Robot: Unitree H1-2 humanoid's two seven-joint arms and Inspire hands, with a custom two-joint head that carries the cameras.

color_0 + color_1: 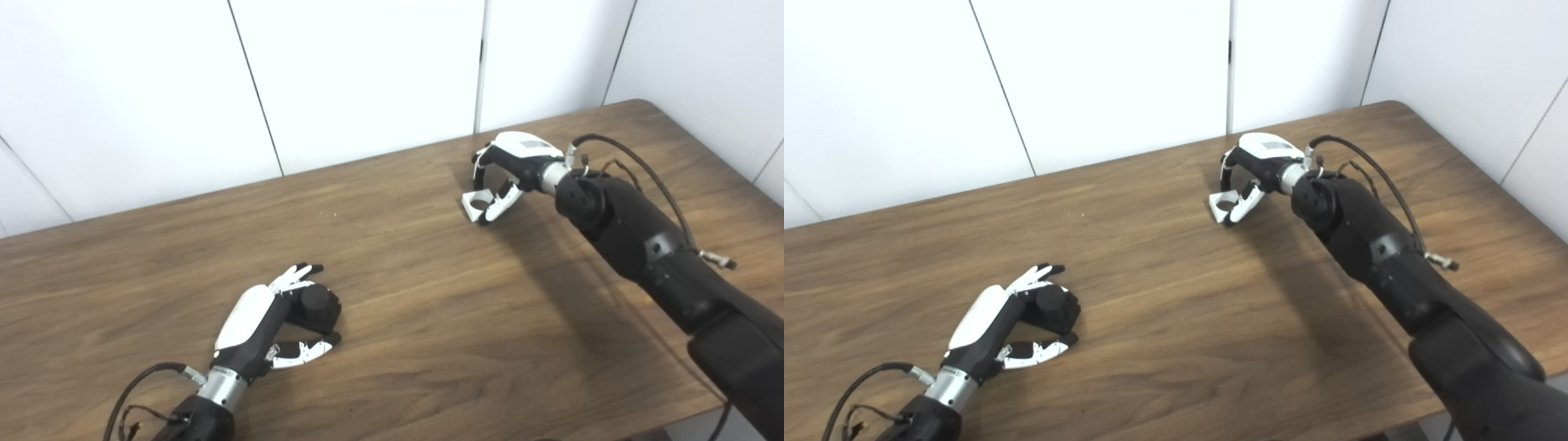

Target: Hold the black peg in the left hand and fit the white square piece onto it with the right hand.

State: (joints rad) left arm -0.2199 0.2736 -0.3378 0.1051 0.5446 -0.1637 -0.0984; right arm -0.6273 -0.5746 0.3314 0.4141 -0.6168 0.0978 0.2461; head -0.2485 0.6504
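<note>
Nearest, left hand (260, 331) clamps black peg (315, 306) on table (429, 318) for steadiness; right hand (508, 174) pinches white square piece (476, 205), well apart.

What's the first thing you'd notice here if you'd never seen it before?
Probably the two robot hands on the brown wooden table. The left hand, near the front, wraps its fingers around the black peg. The right hand, far back by the white wall, pinches the white square piece with the hole in it.

black peg (317, 304) upright, white square piece (477, 204) (round hole) far right
</note>
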